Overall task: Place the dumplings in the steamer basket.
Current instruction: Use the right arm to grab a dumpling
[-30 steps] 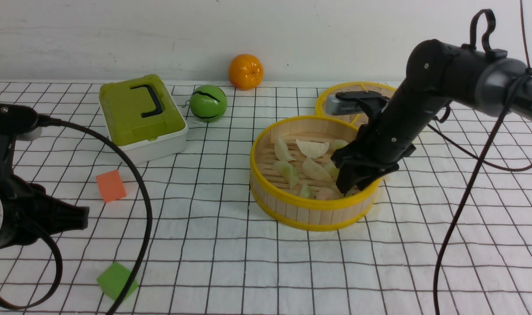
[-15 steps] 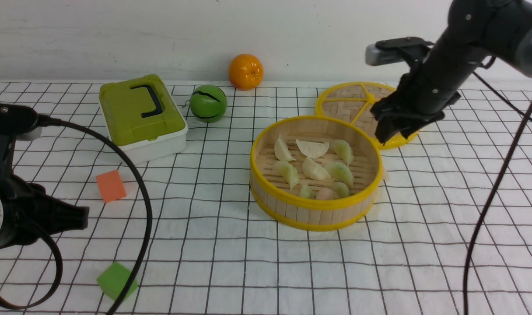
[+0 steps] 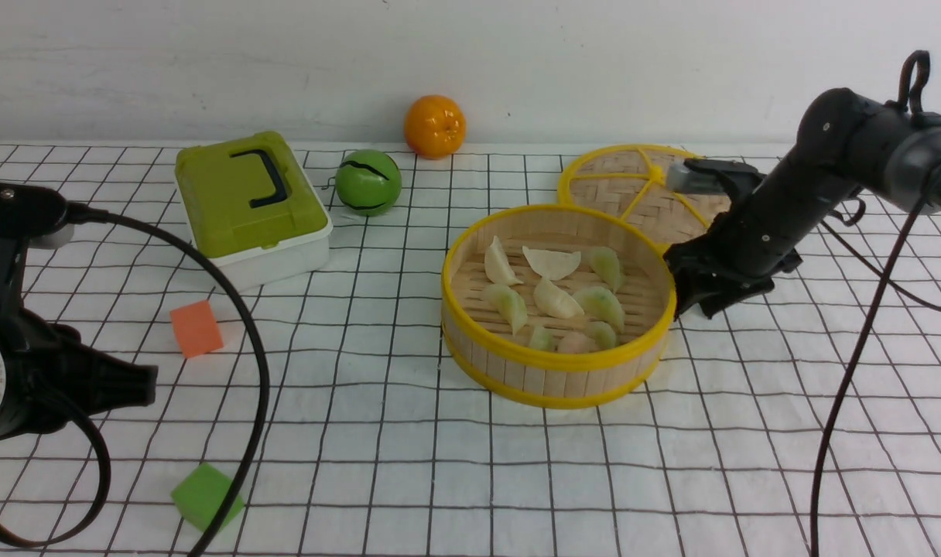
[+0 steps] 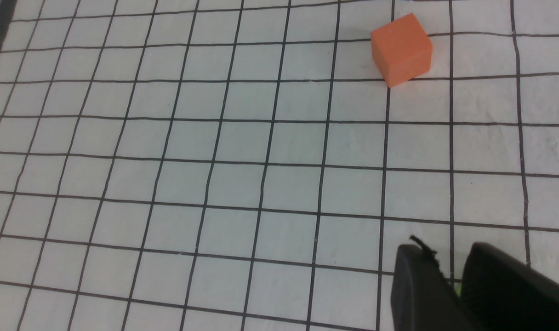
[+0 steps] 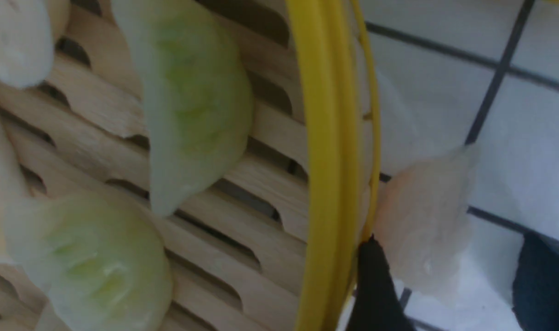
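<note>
Round deep bamboo-slat steamer basket with yellow rims (image 3: 557, 363) is seen at table centre-right. Nine small crescent-shaped whitish and pale-green toy dumplings (image 3: 552, 263) are counted on its slatted floor. One more translucent pinkish-white dumpling (image 5: 422, 225) is seen in the right wrist view on the cloth outside, against the basket wall at its 3 o'clock side.

Black right gripper (image 3: 691, 298) is lowered at the basket's 3 o'clock, just outside the rim; jaws are spread on either side of the outside dumpling, one fingertip (image 5: 376, 285) touching the rim. No pinch is shown.

Black left gripper (image 4: 449, 280) is held above the grid-lined white tablecloth (image 3: 408, 433); a narrow gap is seen between its fingers, nothing pinched. Orange foam cube (image 4: 402, 48) lies well apart from it.

Flat woven bamboo lid with yellow rim (image 3: 629, 186) lies at the basket's 1 o'clock, touching it.
</note>
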You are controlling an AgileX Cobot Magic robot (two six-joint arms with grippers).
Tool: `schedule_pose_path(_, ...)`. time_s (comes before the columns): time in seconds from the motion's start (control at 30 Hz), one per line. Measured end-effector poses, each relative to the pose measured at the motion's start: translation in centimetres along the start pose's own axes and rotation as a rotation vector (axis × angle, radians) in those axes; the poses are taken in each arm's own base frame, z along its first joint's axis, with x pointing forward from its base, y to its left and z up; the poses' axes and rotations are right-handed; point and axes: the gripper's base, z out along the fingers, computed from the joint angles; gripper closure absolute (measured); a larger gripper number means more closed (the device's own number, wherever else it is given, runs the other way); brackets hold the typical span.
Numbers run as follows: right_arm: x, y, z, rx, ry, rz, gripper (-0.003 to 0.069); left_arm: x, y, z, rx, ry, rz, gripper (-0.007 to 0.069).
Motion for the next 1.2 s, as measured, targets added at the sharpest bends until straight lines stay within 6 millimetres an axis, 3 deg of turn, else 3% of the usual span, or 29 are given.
schedule_pose_path(0.2, -0.4, -0.1, 0.2, 0.006, -0.042, 0.005, 0.0302, 0.0, 0.0, 0.0, -0.001, 0.001, 0.0, 0.0479)
schedule_pose_path(0.33, -0.5, -0.1, 0.3, 0.0, -0.053, -0.023, 0.0469, 0.0, 0.0, 0.0, -0.001, 0.001, 0.0, 0.0479)
schedule_pose_path(0.47, -0.5, 0.0, 0.0, -0.007, -0.055, -0.035, 0.0549, 0.0, 0.0, 0.0, -0.001, 0.001, 0.0, 0.0479)
schedule_pose_path(0.53, -0.6, 0.0, -0.6, -0.011, -0.057, -0.035, 0.0643, 0.0, 0.0, 0.0, -0.001, 0.001, 0.0, 0.0479)
schedule_pose_path(0.6, -0.7, -0.2, -0.9, -0.017, -0.051, -0.035, 0.0675, 0.0, 0.0, 0.0, -0.003, 0.002, 0.0, 0.0479)
schedule_pose_path(0.97, -1.3, -0.5, -2.4, -0.011, -0.046, -0.066, 0.0659, 0.0, 0.0, 0.0, -0.003, 0.002, 0.0, 0.047)
schedule_pose_path(1.13, -1.5, -0.1, -1.8, -0.004, -0.062, -0.076, 0.0554, 0.0, 0.0, 0.0, -0.003, 0.002, 0.001, 0.0468)
schedule_pose_path(1.2, -1.6, -0.2, -0.9, -0.003, -0.066, -0.073, 0.0451, 0.0, 0.0, 0.0, -0.003, 0.002, 0.001, 0.0466)
